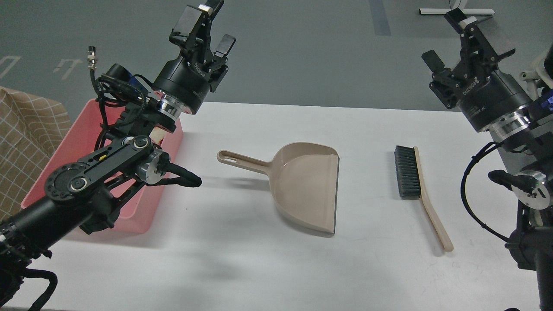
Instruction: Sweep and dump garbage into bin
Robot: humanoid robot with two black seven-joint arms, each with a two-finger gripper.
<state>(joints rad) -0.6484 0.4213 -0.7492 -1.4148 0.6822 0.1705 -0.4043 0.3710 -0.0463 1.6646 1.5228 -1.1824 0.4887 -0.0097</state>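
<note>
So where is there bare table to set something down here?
Bare strips lie between the dustpan and the brush, and along the near edge of the table. The left side is crowded by the pink bin under the left arm.

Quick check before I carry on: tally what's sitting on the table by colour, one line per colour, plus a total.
Beige: 2, the dustpan and the brush with dark bristles
Pink: 1, the bin
Total: 3
No scraps show on the bare tabletop; the left arm hides much of the bin's inside.
</note>
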